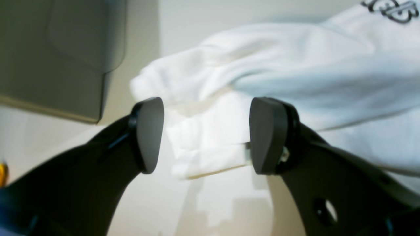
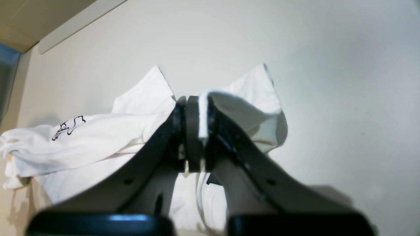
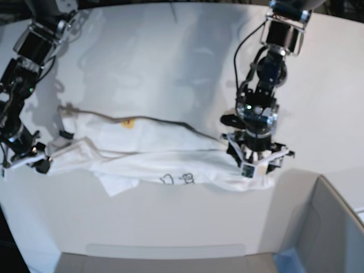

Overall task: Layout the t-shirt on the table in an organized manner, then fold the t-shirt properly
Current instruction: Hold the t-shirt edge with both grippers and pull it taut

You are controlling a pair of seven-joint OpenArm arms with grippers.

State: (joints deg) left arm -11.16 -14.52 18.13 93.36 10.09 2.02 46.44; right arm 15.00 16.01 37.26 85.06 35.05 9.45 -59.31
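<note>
Here the white cotton t-shirt (image 3: 165, 156) is seen stretched into a long, rumpled band across the near part of the large smooth white table (image 3: 170, 57), with small black line drawings showing on its front edge and a yellow spot of print near its upper fold. It is bunched and doubled over itself rather than spread flat, so the laying-out step is judged to be the one in hand; no folding is evident yet.

At one end of the band, the right gripper (image 2: 199, 131) is pressed together on a pinch of white cloth, a thin sliver of fabric being visible between its dark pads. At the other end, the left gripper (image 1: 206, 136) is held with its jaws wide apart just above a crumpled corner of the shirt; nothing is clamped between them, and the cloth lies loose beneath. A grey box (image 1: 55, 55) is seen just beyond that corner, standing beside the table's edge.

For the next move, a fresh hold on a better edge or corner is probably called for from the left gripper, so that the shirt can be drawn out against the right gripper's hold and the doubled layers opened. Care would be needed that a single layer is taken.
</note>
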